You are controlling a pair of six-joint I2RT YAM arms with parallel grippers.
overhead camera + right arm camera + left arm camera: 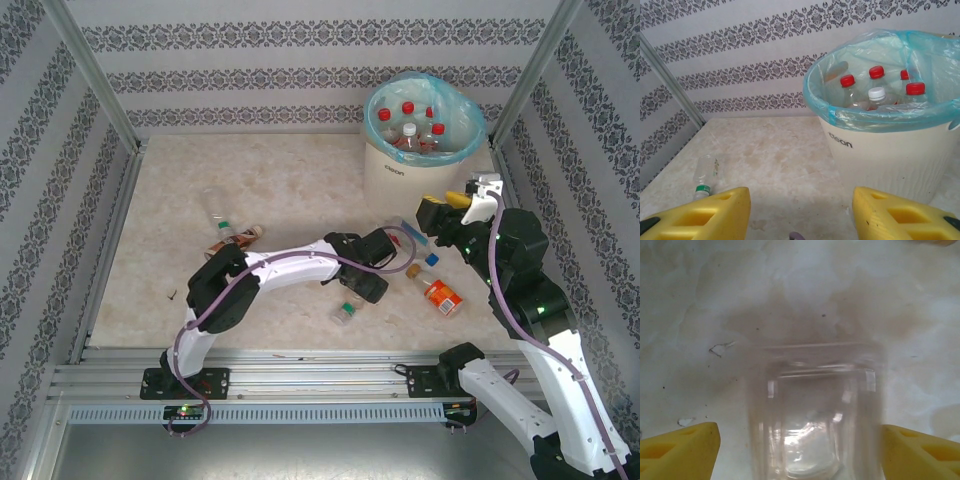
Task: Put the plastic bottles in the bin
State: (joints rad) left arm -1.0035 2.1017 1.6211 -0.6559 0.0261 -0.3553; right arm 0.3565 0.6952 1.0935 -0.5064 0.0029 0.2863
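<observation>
Both pairs of jaws stand apart. At the left jaws, the yellow fingers (680, 452) flank a clear bottle (815, 425) without clamping it; a gap shows on one side. That bottle lies on the table (700, 300) directly between them, its long axis running away from the wrist camera and so across the closing line. Judged well placed for a grip across the body. Its wall is thin, glossy, transparent plastic with soft corners, blurred at this range, and it will probably flex under pressure.

The right jaws are empty and face the bin (890, 150) at the far right corner of the table. The bin is round, off-white and rigid, lined with a thin turquoise bag (860, 117), and holds red-capped bottles (875, 80). The left arm is nearer the clear bottle, the right arm nearer the bin.

Loose on the marbled table are an orange bottle (441, 296) toward the right edge and a green-capped bottle (218, 208) toward the left edge
</observation>
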